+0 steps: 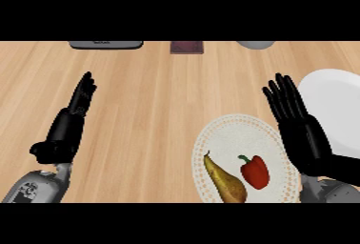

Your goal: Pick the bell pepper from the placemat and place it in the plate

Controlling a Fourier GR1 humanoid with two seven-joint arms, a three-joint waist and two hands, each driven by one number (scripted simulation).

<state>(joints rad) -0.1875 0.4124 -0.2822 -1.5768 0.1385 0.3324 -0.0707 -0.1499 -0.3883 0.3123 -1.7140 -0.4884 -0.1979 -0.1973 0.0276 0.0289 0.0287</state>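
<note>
Both hands open above the counter — forearms entering from the lower edge.

Left hand [68, 127]: black, fingers straight and held together, pointing toward the far side and seen nearly edge-on; thumb tucked low near the wrist; grey left forearm [38, 185] rising from the lower left corner. Right hand [301, 125]: black, palm facing the viewer, fingers straight and slightly spread, pointing toward the far side and tilted a little leftward — nothing held; grey right forearm [330, 189] visible at the lower right corner.

The counter [155, 95] looks like pale, matt wood with fine grain. The bell pepper [255, 171] is glossy red; the placemat [239, 128] looks woven.
</note>
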